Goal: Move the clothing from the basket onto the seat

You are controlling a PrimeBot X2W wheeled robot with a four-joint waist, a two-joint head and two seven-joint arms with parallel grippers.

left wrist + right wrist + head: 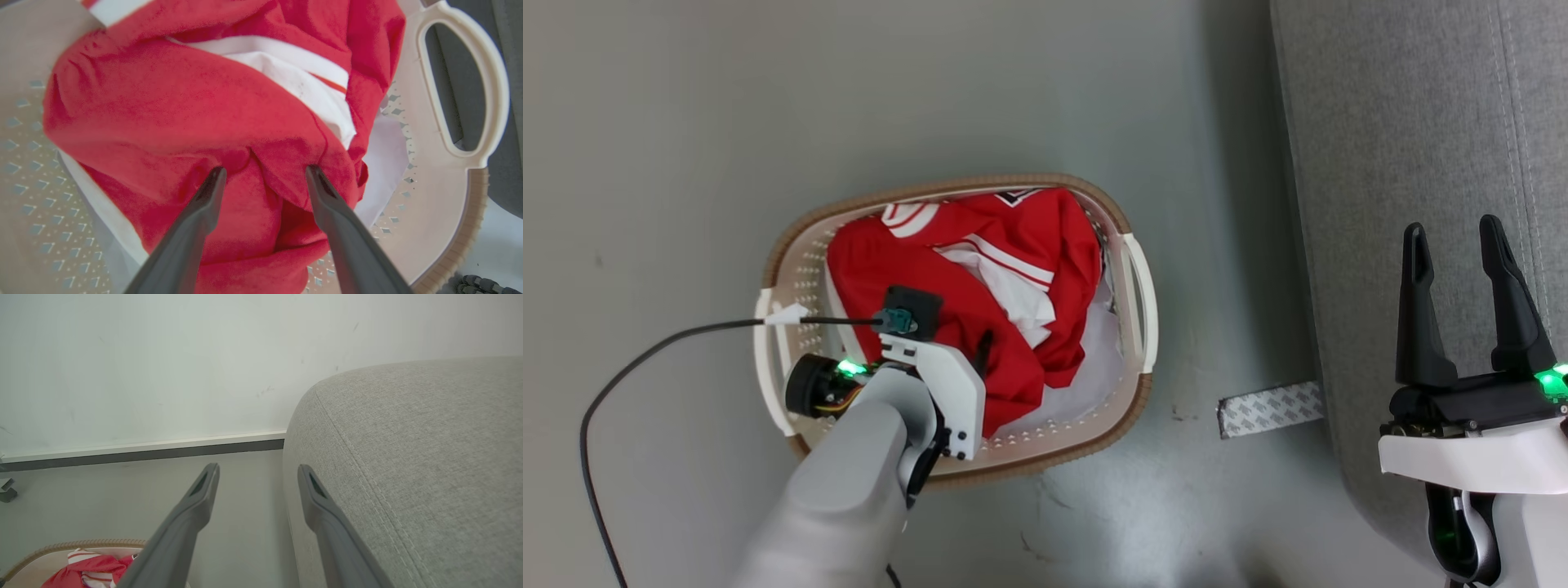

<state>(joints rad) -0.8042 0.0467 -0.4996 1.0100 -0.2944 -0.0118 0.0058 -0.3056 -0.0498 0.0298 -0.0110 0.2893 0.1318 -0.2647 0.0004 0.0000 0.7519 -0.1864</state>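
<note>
Floor (1013, 98) parts basket (1131, 408) from seat (1405, 163); left pincer (265, 173) spread over clothing (163, 114), right pincer (1454, 233) spread

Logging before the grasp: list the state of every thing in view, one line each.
clothing: crumpled, lying in the basket.
basket: upright on the floor, loaded.
seat: no clothing on its visible part.
left gripper: open, fingertips at the clothing.
right gripper: open, holding nothing, at the seat's edge.
</note>
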